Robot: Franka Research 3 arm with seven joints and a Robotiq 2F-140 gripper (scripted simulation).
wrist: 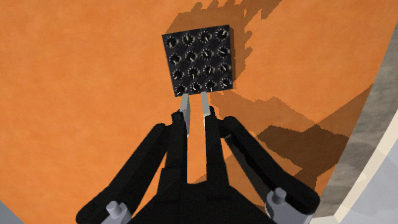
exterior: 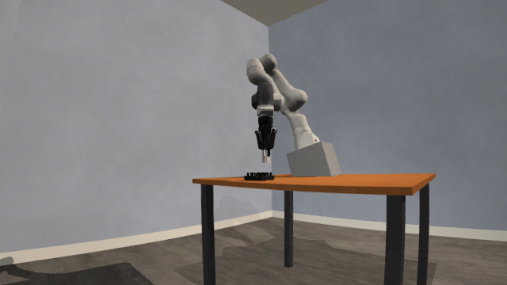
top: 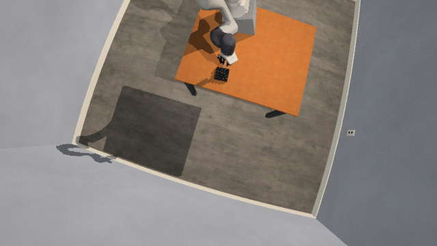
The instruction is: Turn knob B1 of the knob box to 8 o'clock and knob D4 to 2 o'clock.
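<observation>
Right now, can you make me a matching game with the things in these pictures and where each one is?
Things:
1. knob box
2. gripper
3. grey block
4. table

Places or states:
a. holds up the arm's base
b. hanging in the air, fingers nearly closed, holding nothing
c. sitting near the table's corner
d. orange top, dark legs

Pairs: 1-c, 2-b, 3-a, 4-d
</observation>
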